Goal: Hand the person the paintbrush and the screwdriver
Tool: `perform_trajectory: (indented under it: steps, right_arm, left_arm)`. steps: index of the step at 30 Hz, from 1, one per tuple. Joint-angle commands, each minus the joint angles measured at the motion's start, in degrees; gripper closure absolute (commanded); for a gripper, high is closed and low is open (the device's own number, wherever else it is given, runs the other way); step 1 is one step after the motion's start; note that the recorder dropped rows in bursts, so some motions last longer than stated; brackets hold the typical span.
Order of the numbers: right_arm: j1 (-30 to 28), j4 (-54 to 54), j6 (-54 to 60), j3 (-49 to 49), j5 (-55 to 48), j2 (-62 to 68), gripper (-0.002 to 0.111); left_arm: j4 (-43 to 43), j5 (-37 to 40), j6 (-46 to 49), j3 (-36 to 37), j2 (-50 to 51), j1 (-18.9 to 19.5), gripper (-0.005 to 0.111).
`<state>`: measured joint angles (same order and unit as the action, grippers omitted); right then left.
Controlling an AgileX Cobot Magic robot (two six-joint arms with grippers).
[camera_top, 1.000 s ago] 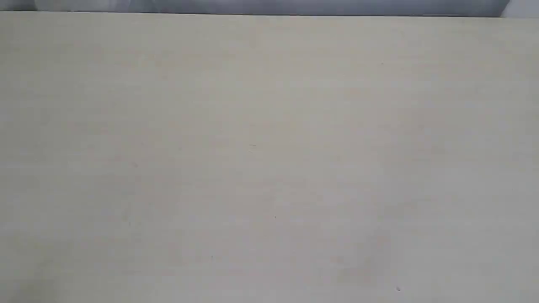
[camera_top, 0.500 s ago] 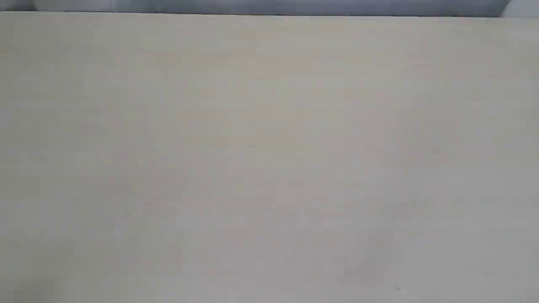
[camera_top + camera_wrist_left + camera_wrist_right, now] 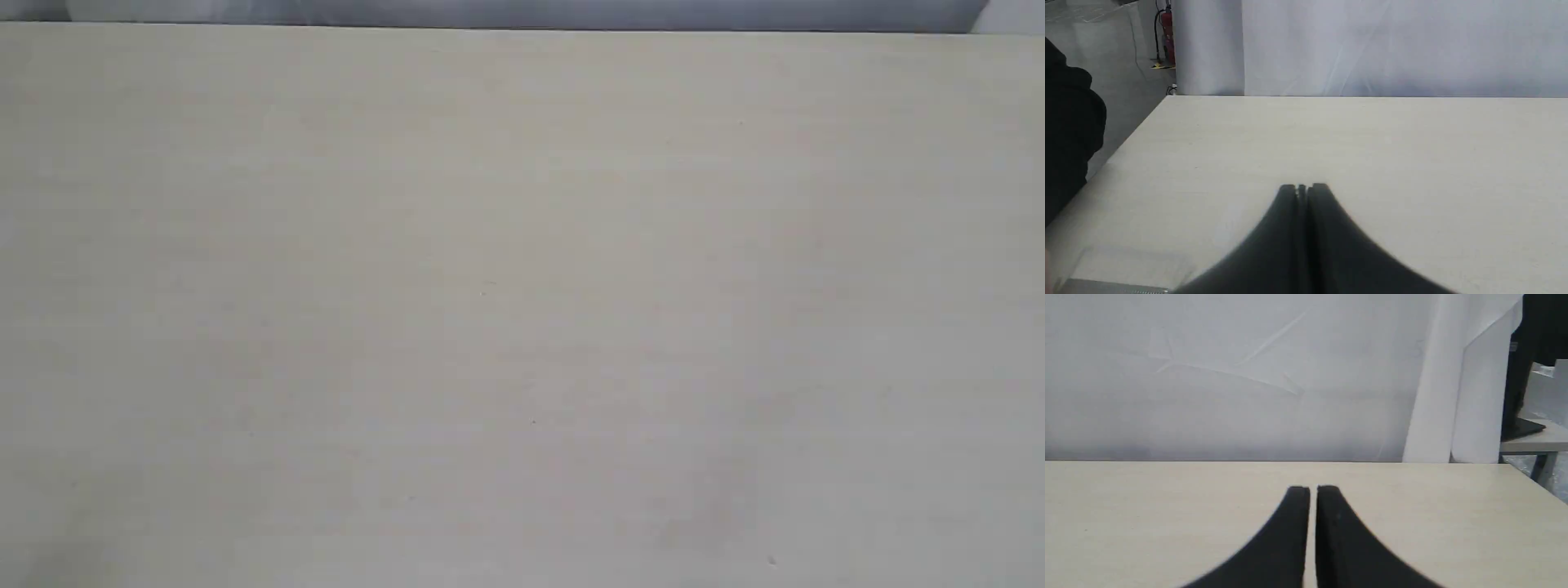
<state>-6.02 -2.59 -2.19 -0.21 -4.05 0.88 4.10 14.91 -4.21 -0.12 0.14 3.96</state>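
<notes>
The paintbrush, the screwdriver and the person's open hand are all out of view. The exterior view holds only the pale wooden table, with neither arm in it. In the left wrist view my left gripper is held well above the table, its black fingers pressed together with nothing between them. In the right wrist view my right gripper is also over the table, its fingers together but for a hairline slit, holding nothing.
A dark, clothed shape stands beside the table's edge in the left wrist view, and a grey metallic strip shows at the frame's corner. A white backdrop rises behind the table's far edge. A second desk stands beyond the table's corner.
</notes>
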Motion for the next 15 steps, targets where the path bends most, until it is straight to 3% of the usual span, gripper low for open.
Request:
perform_trajectory:
  steps: [1,11,15]
  right_arm:
    - [0.8,0.8,-0.2,0.2,-0.5,-0.3,0.104]
    - [1.0,0.8,0.0,0.2,-0.6,-0.3,0.104]
    - [3.7,0.1,0.0,0.2,-0.5,-0.3,0.104]
  left_arm:
    - [0.0,-0.6,-0.1,0.1,-0.1,-0.3,0.107]
    - [-0.3,-0.6,-0.1,0.1,-0.1,-0.3,0.107]
    - [-0.3,-0.6,-0.1,0.1,-0.1,-0.3,0.107]
